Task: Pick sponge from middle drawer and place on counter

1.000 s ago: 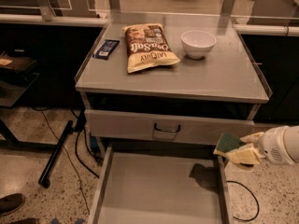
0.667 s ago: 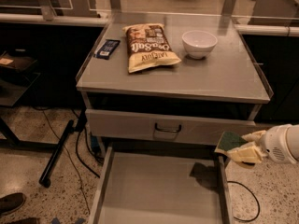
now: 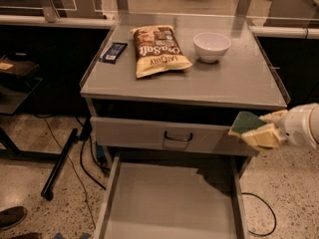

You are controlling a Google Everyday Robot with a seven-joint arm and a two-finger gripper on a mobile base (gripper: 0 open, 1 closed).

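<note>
My gripper (image 3: 255, 128) comes in from the right edge, at the level of the top drawer front and below the counter's front right corner. It is shut on the sponge (image 3: 245, 122), whose dark green face is up over a yellow layer. The middle drawer (image 3: 169, 203) is pulled open below, with a bare light-grey floor. The counter (image 3: 234, 78) is the grey cart top above and to the left of the gripper.
On the counter stand a white bowl (image 3: 212, 46), a brown chip bag (image 3: 158, 50) and a dark blue flat packet (image 3: 113, 52). The closed top drawer front has a dark loop handle (image 3: 178, 136). Cables (image 3: 75, 158) and a stand leg lie on the floor at left.
The gripper with the sponge has risen slightly. Nothing else has moved.
</note>
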